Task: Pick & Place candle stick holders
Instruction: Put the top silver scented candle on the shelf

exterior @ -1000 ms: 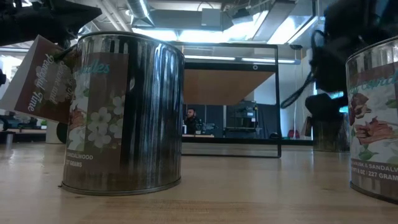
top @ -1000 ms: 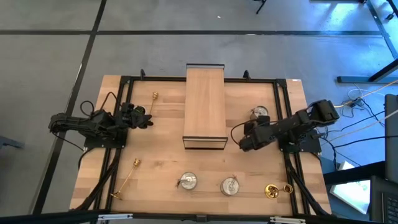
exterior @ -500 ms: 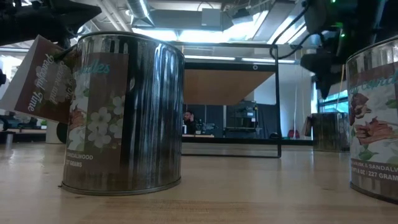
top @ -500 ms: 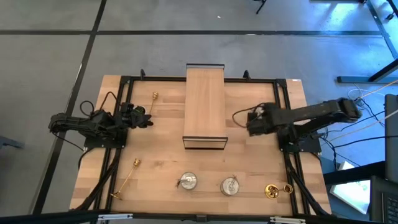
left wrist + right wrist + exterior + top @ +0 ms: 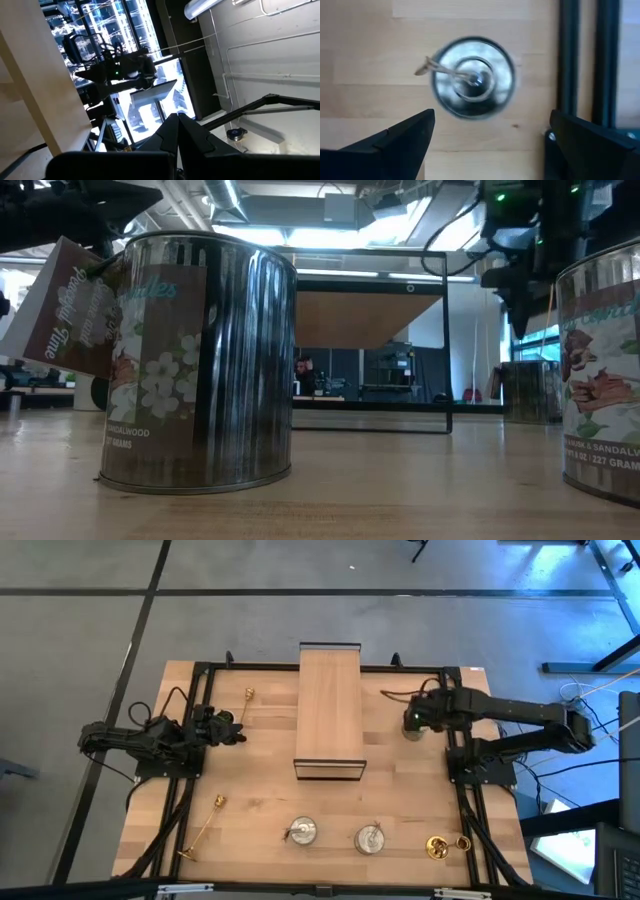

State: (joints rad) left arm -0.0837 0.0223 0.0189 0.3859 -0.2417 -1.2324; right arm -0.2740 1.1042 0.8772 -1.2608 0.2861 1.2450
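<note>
Silver and squat, a round candle tin sits on the wooden table directly beneath the right gripper, whose fingers are spread wide above it, while the left gripper, pressed together, waits at the left side.

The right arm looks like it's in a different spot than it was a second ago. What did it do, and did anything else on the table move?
The right gripper swung from beside the wooden box's near end toward the table's far side and now hovers, jaws open, over the silver tin there, holding nothing. The left gripper stayed shut and still. The wooden box and the other tins and the holders did not move.
</note>
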